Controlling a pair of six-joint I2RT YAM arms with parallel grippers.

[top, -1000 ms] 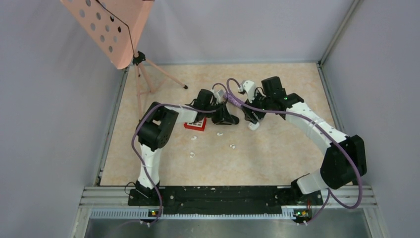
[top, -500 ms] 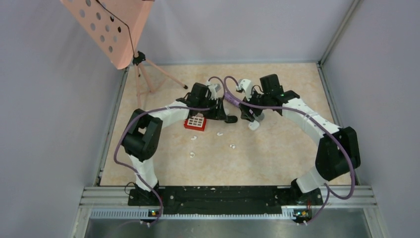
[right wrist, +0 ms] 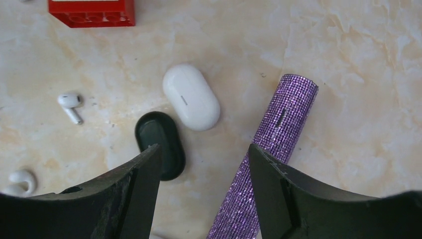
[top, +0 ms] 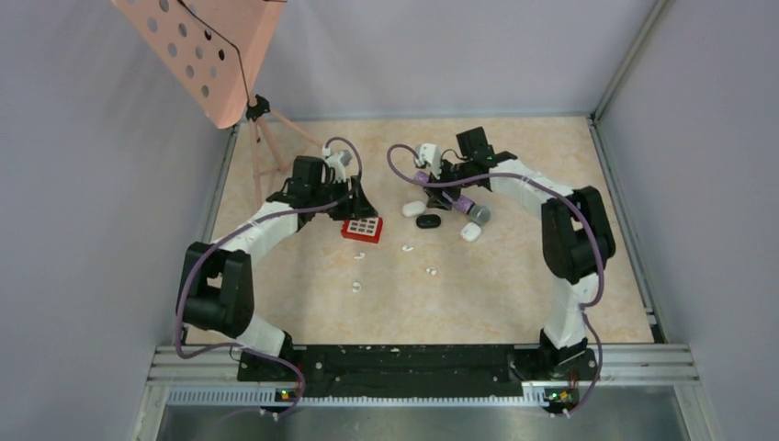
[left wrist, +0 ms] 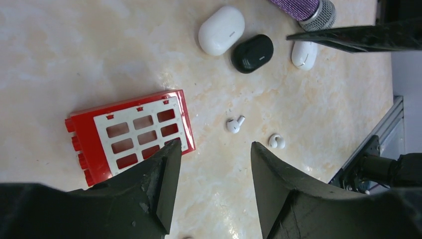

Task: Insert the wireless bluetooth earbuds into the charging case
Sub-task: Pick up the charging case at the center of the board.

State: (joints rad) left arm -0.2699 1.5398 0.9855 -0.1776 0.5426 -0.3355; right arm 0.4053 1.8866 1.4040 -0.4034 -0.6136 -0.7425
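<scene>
Several white earbuds lie loose on the table: one with a stem (left wrist: 235, 124) (right wrist: 69, 102) (top: 407, 247), a curled one (left wrist: 276, 142) (top: 431, 271), and others nearer (top: 355, 288). A white oval charging case (top: 413, 209) (right wrist: 191, 97) and a black one (top: 428, 220) (left wrist: 252, 53) lie shut side by side. My left gripper (top: 356, 200) (left wrist: 214, 147) hangs open and empty above the red block's edge. Above the gap between the black case and the purple microphone (right wrist: 273, 139), my right gripper (top: 445, 179) (right wrist: 204, 149) is open, holding nothing.
A red block with a white grid top (top: 362, 229) (left wrist: 129, 137) lies left of the cases. A smaller white case (top: 470, 231) sits by the microphone head (top: 479, 214). A pink music stand (top: 207, 55) on a tripod occupies the far left corner.
My left arm has swung left, away from the cases, and its jaws have opened. The right gripper has moved left and lower, and the cases and microphone now show.
</scene>
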